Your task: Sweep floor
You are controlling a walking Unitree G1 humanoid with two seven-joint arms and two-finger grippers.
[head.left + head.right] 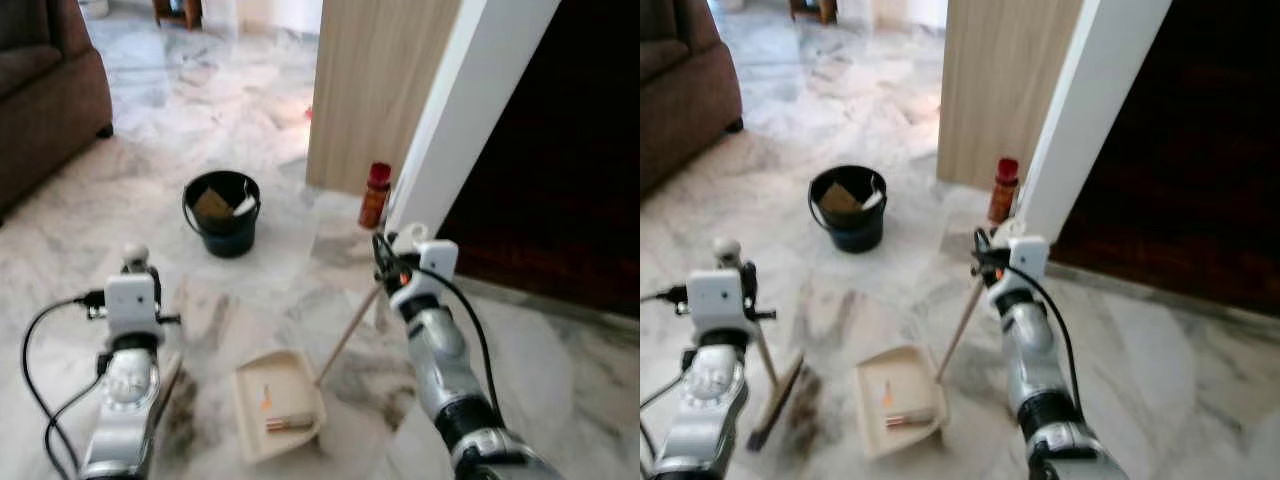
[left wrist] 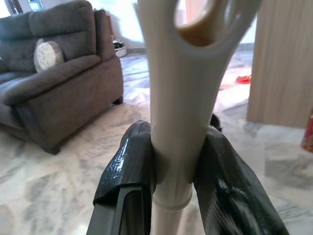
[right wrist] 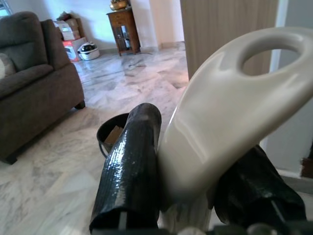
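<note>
Dustpan (image 1: 278,403) lies flat on the marble floor (image 1: 200,110) between your two arms, mouth toward the left side, with a few bits of debris already in it. Its long handle (image 1: 347,335) slants up and to the right from the pan's far right corner, and your right gripper (image 3: 195,191) is clamped on the pale looped grip at the top.

Your left gripper (image 2: 178,169) is closed around the top of the broom (image 1: 775,385). The stick runs down and slightly right to the bristle head, which rests on a dark smear of dirt (image 1: 805,410) just left of the pan.

So the dirt lies left of the pan, and the broom head is touching it; the pan's mouth looks turned toward the dirt. I judge you need to stroke the broom straight rightward into the pan.

A black bucket (image 1: 221,212) stands well beyond, far centre, for emptying later.
</note>
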